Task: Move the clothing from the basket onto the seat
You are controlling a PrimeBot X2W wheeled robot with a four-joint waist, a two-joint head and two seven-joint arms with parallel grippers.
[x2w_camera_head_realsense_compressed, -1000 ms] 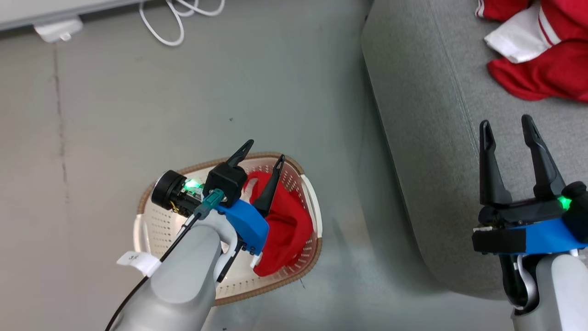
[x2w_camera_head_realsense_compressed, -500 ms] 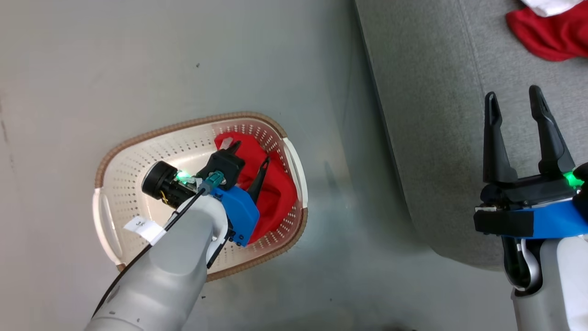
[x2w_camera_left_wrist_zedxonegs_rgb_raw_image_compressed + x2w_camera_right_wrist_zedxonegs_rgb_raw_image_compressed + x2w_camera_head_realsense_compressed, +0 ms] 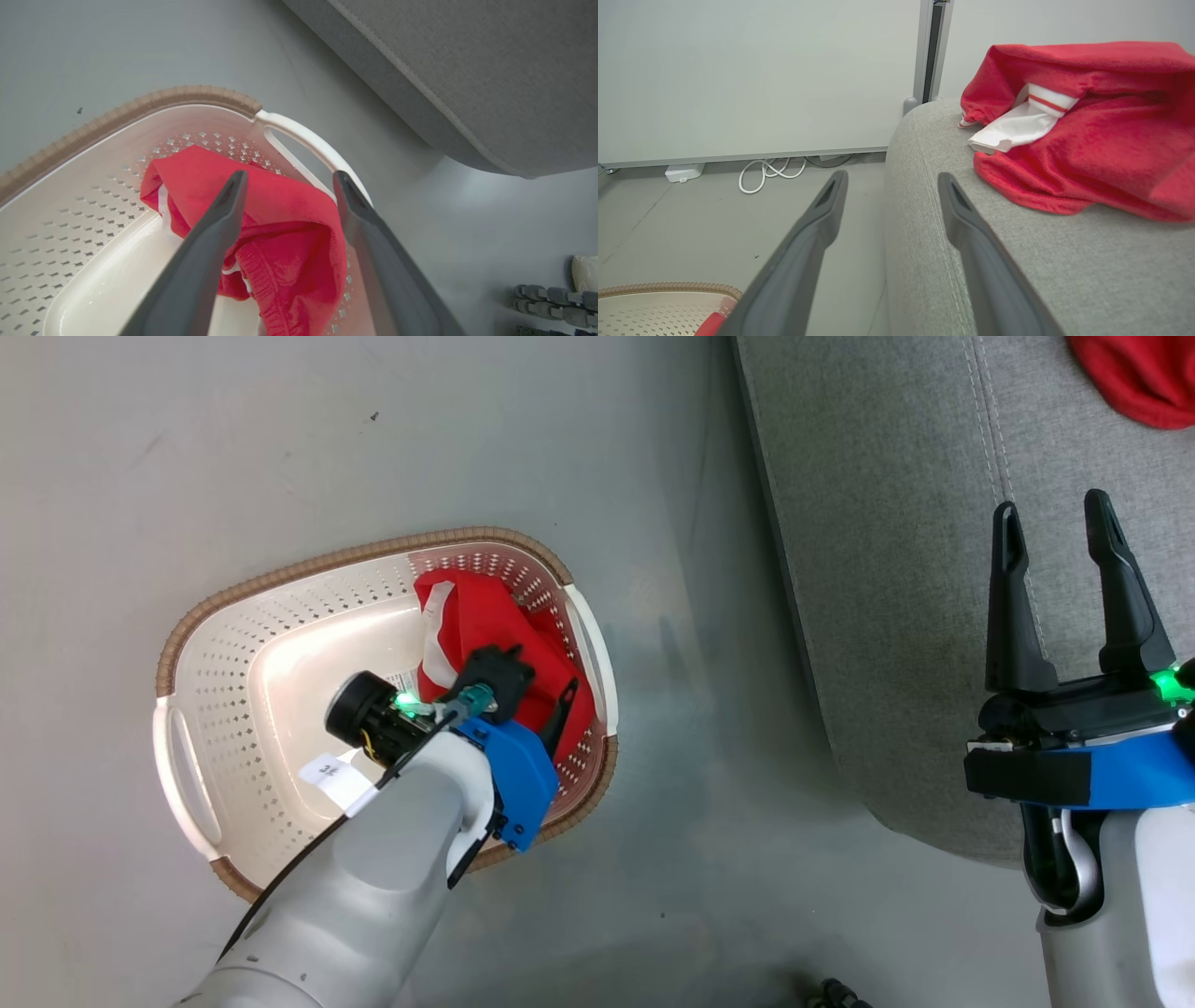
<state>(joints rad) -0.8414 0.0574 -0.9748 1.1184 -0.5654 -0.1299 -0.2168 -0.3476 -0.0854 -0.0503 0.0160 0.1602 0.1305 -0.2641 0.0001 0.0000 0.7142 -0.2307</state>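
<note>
The basket (image 3: 280, 574) sits on the grey floor, left of the seat (image 3: 887, 569). One red garment (image 3: 485, 616) with a white stripe lies bunched against the basket's right end wall. My left gripper (image 3: 541, 677) reaches down into the basket, open. In the left wrist view its fingers (image 3: 219, 219) straddle the red garment (image 3: 280, 233), gripper (image 3: 290, 177) holding nothing; whether they touch the fabric I cannot tell. My right gripper (image 3: 1050, 504) hovers open and empty over the seat's front edge. A second red and white garment (image 3: 1087, 154) lies on the seat (image 3: 1017, 261), ahead of the right gripper (image 3: 892, 177).
A white cable (image 3: 766, 175) and a white power box (image 3: 684, 171) lie on the floor by the far wall. Dark ridged objects (image 3: 546, 296) sit on the floor near the seat's corner. Bare grey floor separates the basket (image 3: 140, 105) from the seat (image 3: 467, 70).
The head camera has tilted, shifting the whole picture. My left gripper has dropped from above the basket rim down into the basket over the red garment. The right gripper stays open over the seat.
</note>
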